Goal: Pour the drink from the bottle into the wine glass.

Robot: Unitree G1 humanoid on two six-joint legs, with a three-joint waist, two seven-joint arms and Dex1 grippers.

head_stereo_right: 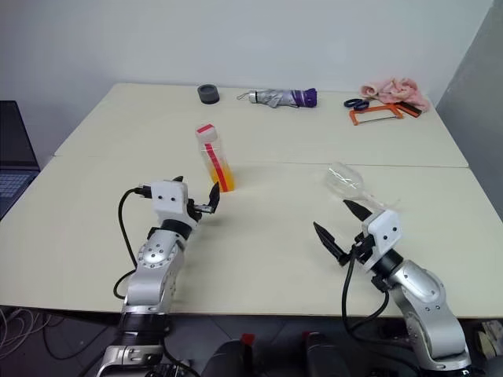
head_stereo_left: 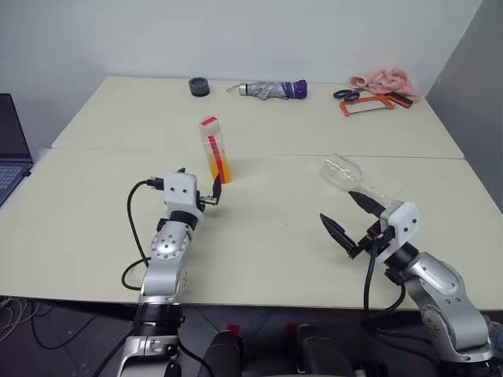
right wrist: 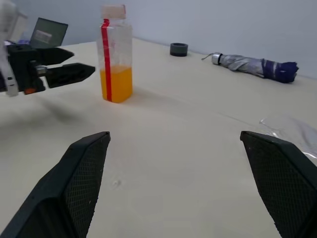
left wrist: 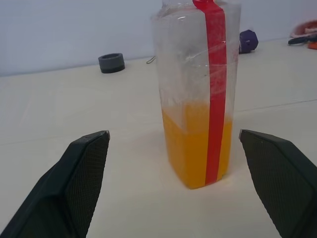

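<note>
The bottle [head_stereo_left: 212, 145] stands upright mid-table, clear with a whitish cap and a red stripe. The orange drink [left wrist: 190, 144] fills its lower part. My left gripper [head_stereo_left: 200, 176] is open just in front of the bottle. In the left wrist view its fingers [left wrist: 84, 168] stand wide on either side of the bottle, not touching it. The wine glass [head_stereo_left: 350, 174] seems to lie on its side to the right. My right gripper [head_stereo_left: 338, 206] is open and empty just short of the glass, pointing towards the bottle [right wrist: 116, 54].
Along the far edge lie a grey tape roll [head_stereo_left: 200, 86], a folded umbrella [head_stereo_left: 273, 89], scissors [head_stereo_left: 346, 94], an orange-framed saw [head_stereo_left: 365, 104] and a pink cloth [head_stereo_left: 383, 79]. A laptop [head_stereo_left: 9, 149] sits at the far left. A seam crosses the table [head_stereo_left: 283, 236] behind the bottle.
</note>
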